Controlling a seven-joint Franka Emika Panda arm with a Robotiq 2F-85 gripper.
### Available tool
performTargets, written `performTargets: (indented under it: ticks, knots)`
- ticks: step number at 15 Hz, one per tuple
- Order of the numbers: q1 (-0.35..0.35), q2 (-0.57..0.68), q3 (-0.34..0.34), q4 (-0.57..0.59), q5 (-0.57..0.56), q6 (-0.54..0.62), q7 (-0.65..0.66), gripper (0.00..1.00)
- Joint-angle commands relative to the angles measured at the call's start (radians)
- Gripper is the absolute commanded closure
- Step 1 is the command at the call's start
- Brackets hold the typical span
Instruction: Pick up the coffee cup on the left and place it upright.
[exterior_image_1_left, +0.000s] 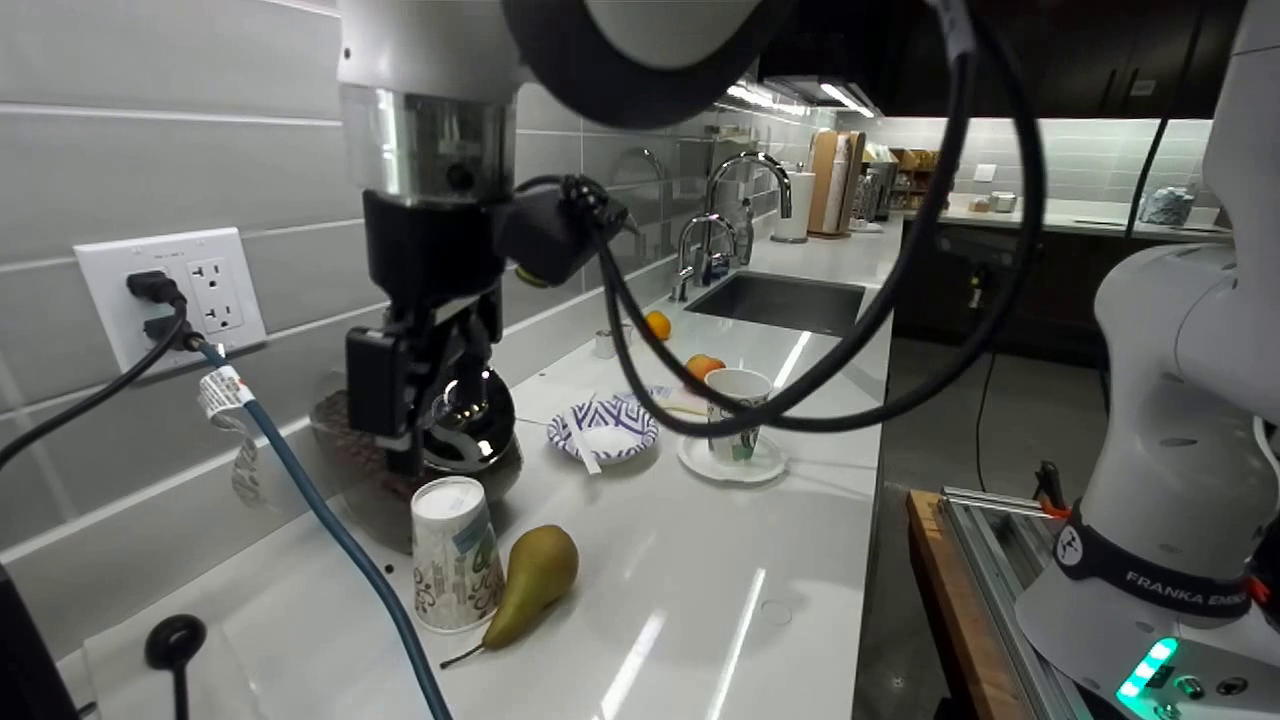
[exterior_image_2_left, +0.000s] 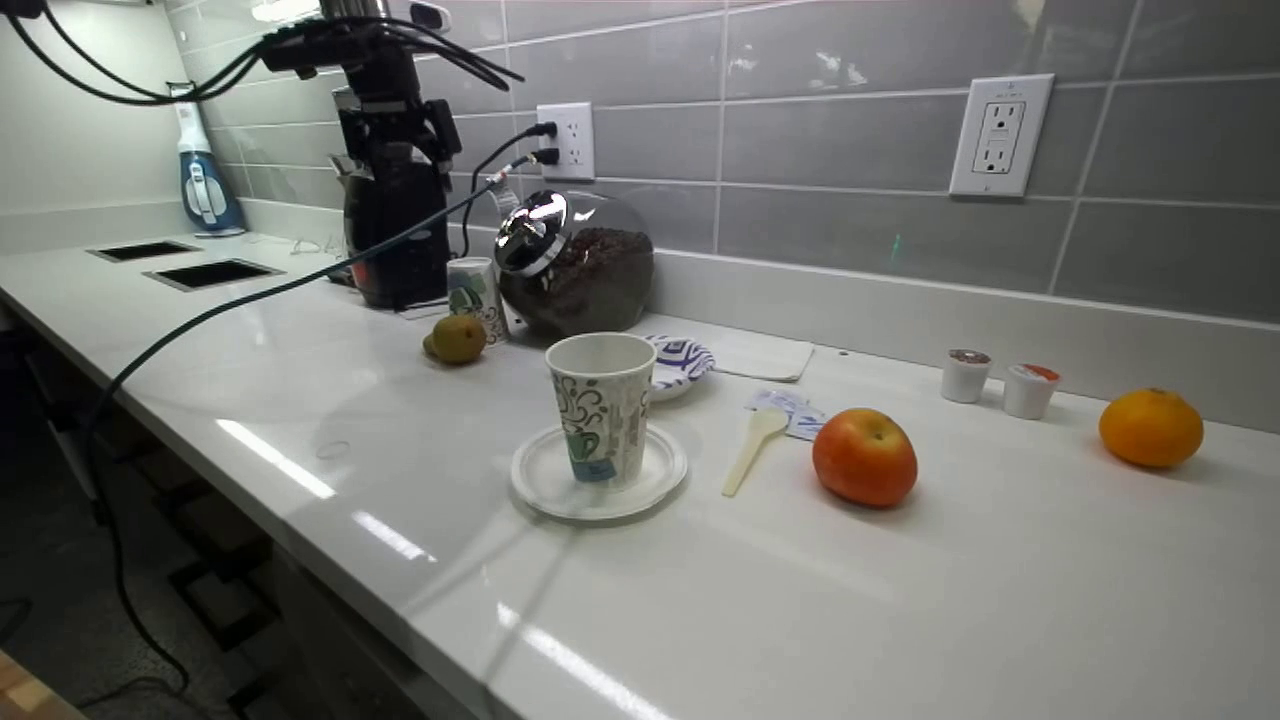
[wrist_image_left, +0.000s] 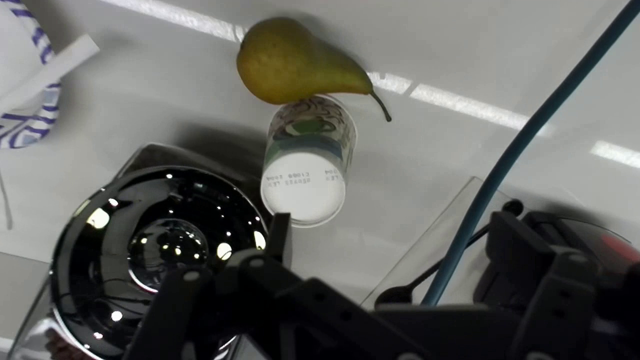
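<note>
The coffee cup is a whitish paper cup with a printed pattern. It stands upside down, base up, beside the pear in an exterior view (exterior_image_1_left: 457, 560), and it shows partly behind the pear in an exterior view (exterior_image_2_left: 478, 290). In the wrist view the cup (wrist_image_left: 304, 185) shows its white base near the left fingertip. The yellow-green pear (wrist_image_left: 295, 62) lies against or very near its rim; it also shows in an exterior view (exterior_image_1_left: 535, 580). My gripper (wrist_image_left: 390, 220) is open and empty above the counter. In an exterior view the gripper (exterior_image_1_left: 425, 410) hangs higher than the cup.
A glass jar with a chrome lid (wrist_image_left: 165, 240) stands close beside the cup. A blue cable (wrist_image_left: 520, 140) crosses above the counter. A black spoon (wrist_image_left: 400, 295) lies on a napkin. Another cup (exterior_image_2_left: 605, 410) stands on a white saucer (exterior_image_2_left: 535, 490). A patterned bowl (exterior_image_1_left: 605, 430) is near.
</note>
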Motion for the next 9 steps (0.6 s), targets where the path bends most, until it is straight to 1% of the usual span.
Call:
performTargets:
  ticks: [1, 2, 4, 6, 9]
  knots:
    - [0.045, 0.126, -0.042, 0.106, 0.007, 0.015, -0.001, 0.0]
    - [0.047, 0.063, -0.05, 0.035, 0.01, 0.029, -0.009, 0.0]
    - [0.057, 0.106, -0.061, 0.066, 0.012, 0.029, -0.01, 0.0]
    - [0.06, 0.118, -0.063, 0.081, 0.012, 0.029, -0.01, 0.0]
    - [0.065, 0.129, -0.088, 0.063, 0.007, 0.07, 0.049, 0.0]
